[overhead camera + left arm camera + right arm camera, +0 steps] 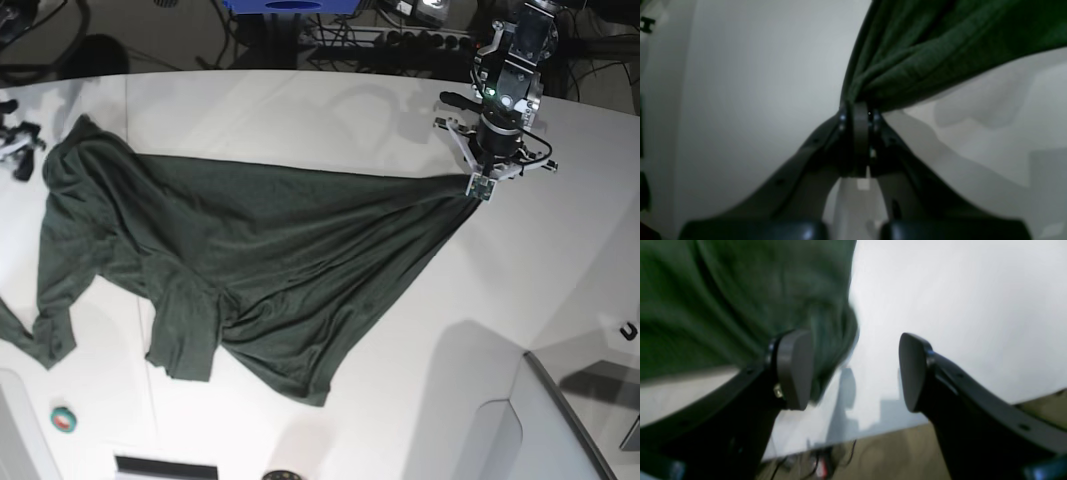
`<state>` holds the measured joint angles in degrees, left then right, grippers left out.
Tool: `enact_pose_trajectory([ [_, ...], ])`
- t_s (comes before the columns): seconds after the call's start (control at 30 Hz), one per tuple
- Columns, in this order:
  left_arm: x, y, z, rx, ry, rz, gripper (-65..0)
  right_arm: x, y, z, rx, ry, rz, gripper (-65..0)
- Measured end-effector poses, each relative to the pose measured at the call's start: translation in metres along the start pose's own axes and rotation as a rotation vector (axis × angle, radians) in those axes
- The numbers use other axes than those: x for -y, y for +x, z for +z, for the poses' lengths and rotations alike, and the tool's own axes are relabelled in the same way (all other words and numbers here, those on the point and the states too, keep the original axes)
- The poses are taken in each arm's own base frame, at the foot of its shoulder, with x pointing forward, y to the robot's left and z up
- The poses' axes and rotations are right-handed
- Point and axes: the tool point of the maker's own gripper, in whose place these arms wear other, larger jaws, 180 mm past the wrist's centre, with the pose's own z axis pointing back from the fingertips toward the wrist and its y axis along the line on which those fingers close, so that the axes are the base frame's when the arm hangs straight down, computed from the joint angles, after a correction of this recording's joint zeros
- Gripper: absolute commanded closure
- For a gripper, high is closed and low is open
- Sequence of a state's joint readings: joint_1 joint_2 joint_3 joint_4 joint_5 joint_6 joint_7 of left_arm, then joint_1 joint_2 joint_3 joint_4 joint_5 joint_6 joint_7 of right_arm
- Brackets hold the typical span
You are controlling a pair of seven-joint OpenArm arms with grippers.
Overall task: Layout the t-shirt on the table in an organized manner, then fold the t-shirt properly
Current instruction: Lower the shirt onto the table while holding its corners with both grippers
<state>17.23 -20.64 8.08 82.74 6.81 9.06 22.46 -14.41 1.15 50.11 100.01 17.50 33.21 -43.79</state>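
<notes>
Right pincer [856,371] agape beside the t-shirt [723,300].

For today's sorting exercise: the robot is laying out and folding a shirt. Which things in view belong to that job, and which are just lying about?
Belonging to the job:
t-shirt
table
left gripper, clamped on the shirt
right gripper, open

Just lying about:
small green roll
grey angled panel

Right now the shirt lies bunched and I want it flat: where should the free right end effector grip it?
Grip the t-shirt at its outer corner near, coming from the table edge; the left end effector already pins the opposite corner.
</notes>
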Motion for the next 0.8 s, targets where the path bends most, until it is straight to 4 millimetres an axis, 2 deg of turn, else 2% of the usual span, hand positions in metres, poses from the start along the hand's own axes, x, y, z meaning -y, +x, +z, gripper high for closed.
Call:
enact_pose_trajectory([
  [0.1, 0.0, 0.001, 0.0, 0.002, 0.0, 0.0, 0.0, -0.001, 0.01, 0.002, 0.021, 0.0, 0.022, -38.1],
  [0.17, -0.001, 0.001, 0.0, 0.002, 0.002, -0.001, 0.0, -0.013, 0.012, -0.007, -0.011, 0.034, 0.082, -38.1],
  [0.3, 0.0, 0.001, 0.0, 0.004, 0.002, 0.0, 0.0, -0.067, 0.029, -0.048, -0.036, 0.215, 0.196, -38.0],
  [0.4, 0.0, 0.001, 0.0, 0.004, 0.001, 0.002, 0.0, -0.096, 0.04, -0.083, -0.082, 0.304, 0.206, -37.8],
  [0.6, 0.005, -0.008, 0.004, -0.013, -0.01, -0.003, 0.0, -0.113, 0.054, -0.132, -0.173, 0.37, 0.165, -37.8],
  [0.67, 0.006, -0.012, 0.005, -0.02, -0.012, -0.002, 0.0, -0.122, 0.049, -0.141, -0.194, 0.394, 0.154, -37.8],
  [0.8, 0.006, -0.015, 0.006, -0.025, -0.015, -0.004, 0.0, -0.135, 0.019, -0.145, -0.27, 0.421, 0.18, -37.7],
])
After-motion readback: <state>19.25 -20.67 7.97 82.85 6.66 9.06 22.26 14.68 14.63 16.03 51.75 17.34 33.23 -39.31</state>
